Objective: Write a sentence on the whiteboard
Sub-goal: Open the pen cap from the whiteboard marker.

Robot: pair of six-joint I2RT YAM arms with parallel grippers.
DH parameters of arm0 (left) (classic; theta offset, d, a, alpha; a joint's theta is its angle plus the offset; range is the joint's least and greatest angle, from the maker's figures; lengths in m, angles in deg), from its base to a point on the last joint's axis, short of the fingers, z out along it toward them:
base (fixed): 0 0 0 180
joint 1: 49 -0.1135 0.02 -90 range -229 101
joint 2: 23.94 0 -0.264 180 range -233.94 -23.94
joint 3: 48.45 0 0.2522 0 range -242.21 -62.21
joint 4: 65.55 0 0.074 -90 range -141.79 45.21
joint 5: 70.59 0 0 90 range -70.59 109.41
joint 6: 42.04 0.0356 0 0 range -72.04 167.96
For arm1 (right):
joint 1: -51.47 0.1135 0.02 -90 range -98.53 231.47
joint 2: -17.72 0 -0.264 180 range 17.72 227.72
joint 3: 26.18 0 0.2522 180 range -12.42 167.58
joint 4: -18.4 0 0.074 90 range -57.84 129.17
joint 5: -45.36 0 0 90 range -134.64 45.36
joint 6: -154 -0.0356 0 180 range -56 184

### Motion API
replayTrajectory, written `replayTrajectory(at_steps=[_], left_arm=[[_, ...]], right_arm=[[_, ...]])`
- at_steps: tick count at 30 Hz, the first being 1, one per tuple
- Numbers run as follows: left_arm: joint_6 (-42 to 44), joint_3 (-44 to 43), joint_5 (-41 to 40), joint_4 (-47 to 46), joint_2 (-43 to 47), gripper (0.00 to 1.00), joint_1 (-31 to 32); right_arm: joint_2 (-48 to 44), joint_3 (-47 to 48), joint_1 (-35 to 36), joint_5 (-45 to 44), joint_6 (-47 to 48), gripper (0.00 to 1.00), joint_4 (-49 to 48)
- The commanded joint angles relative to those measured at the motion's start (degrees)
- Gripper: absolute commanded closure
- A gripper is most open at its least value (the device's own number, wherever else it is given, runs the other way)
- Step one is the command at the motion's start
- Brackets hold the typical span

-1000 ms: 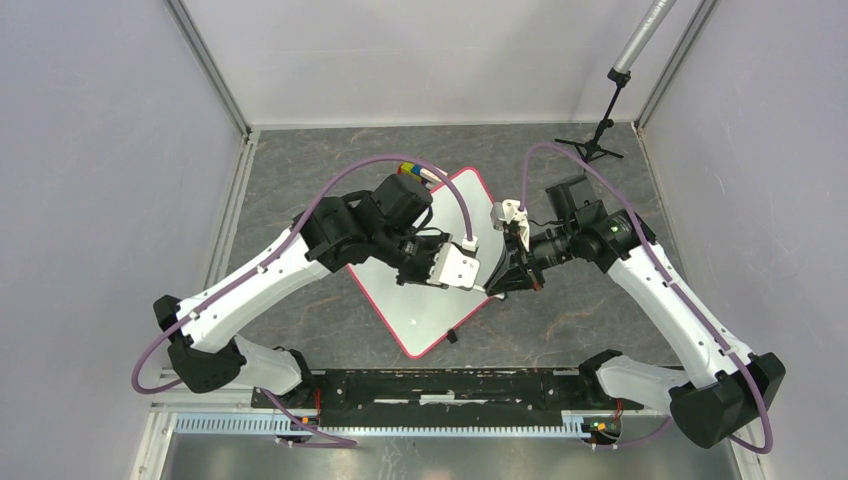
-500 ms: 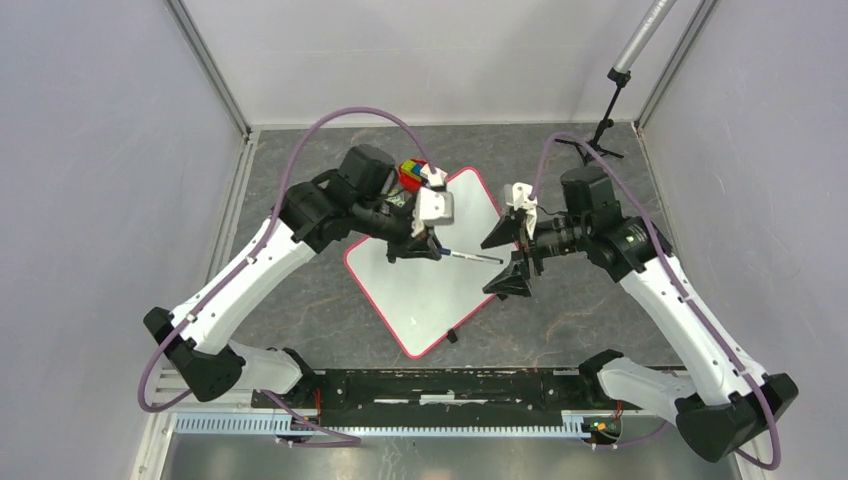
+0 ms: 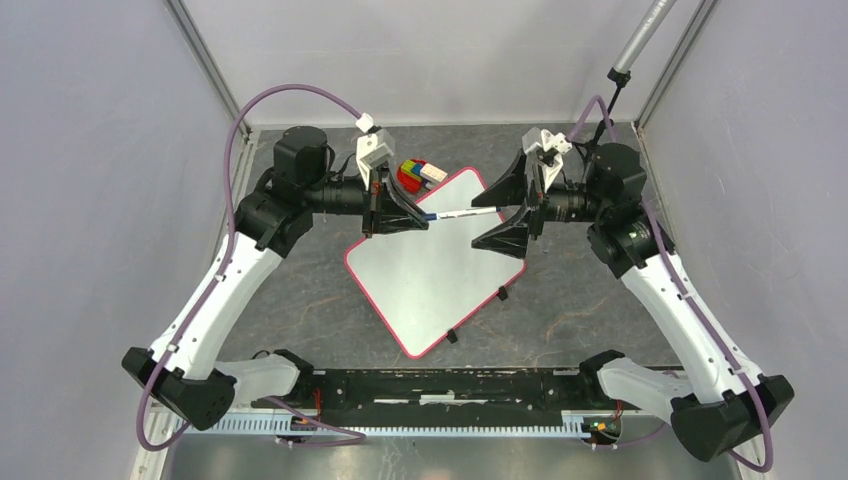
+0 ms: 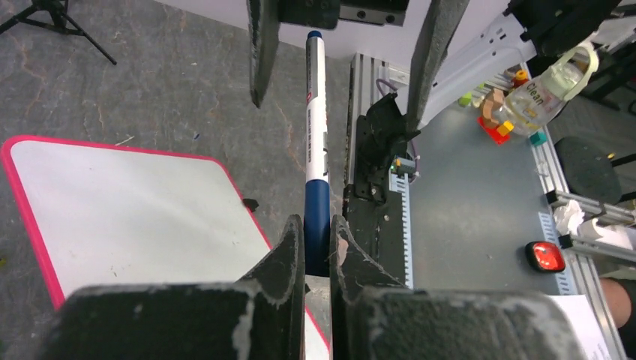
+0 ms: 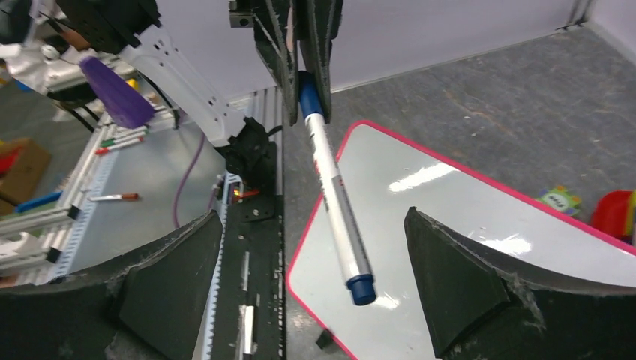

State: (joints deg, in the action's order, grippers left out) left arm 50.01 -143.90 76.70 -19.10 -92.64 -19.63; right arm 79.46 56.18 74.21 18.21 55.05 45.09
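Gripping the marker [image 3: 455, 213], the left hand [image 4: 316, 225] points its blue end between the right hand's [image 5: 311, 216] spread fingers.

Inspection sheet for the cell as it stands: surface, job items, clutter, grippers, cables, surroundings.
Surface: grey marbled tabletop, with the board lying flat on it.
Job's things: whiteboard set diamond-wise, blank, no lettering seen; marker held level above it.
Clutter: multicoloured toy at the board's far corner.
Grippers: left gripper shut on the marker; right gripper open, jaws either side of its free end.
Cables: purple cable looped over each arm, no snag seen.
Surroundings: black tripod far right; plain walls.
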Motion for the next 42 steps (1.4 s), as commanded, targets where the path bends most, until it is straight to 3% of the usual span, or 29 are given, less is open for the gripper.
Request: replayTrajectory(at_steps=[1,4,7,10,13,17,20,29,34,42], left_arm=[[-12.01,1.02,3.31,-9.19,0.18,0.98,-0.96],[-14.31,1.44,2.63,-11.01,-0.57,0.98,-1.06],[-15.66,1.07,1.69,-11.34,-1.23,0.98,-1.08],[-15.49,0.98,1.13,-10.53,-1.37,0.98,-1.13],[-15.31,1.01,1.41,-9.7,-1.34,0.98,-1.14],[-14.52,0.83,1.5,-7.69,-1.47,0.98,-1.11],[-13.61,0.57,1.24,-5.72,-1.85,0.98,-1.14],[-13.54,-0.22,1.36,-4.18,-3.72,0.98,-1.06],[-14.17,-0.68,1.74,-4.39,-4.58,0.98,-0.72],[-14.26,-0.59,2.15,-4.39,-5.63,0.98,0.1]], right_arm=[[-1.62,-5.19,-0.07,3.4,-21.01,0.03,-21.35],[-2.41,-9.8,-0.06,3.2,-34.9,0.02,-35.77],[-1.67,-14.19,-0.07,3.34,-47.87,0.19,-51.99],[-1.11,-16.36,-0.11,2.65,-53.64,0.29,-58.93],[-0.87,-15.64,-0.1,1.98,-51.4,0.31,-56.14],[-0.73,-9.89,-0.07,-1.05,-33.67,0.32,-31.74],[-0.57,-6.8,-0.09,-4.32,-23.89,0.33,-20.87],[-0.08,-8.14,0.28,-1.58,-27.78,0.4,-24.91],[0.05,-8.8,0.99,-0.91,-27.31,0.49,-24.97],[0.69,-8.25,2.11,-0.52,-25.62,0.55,-23.53]])
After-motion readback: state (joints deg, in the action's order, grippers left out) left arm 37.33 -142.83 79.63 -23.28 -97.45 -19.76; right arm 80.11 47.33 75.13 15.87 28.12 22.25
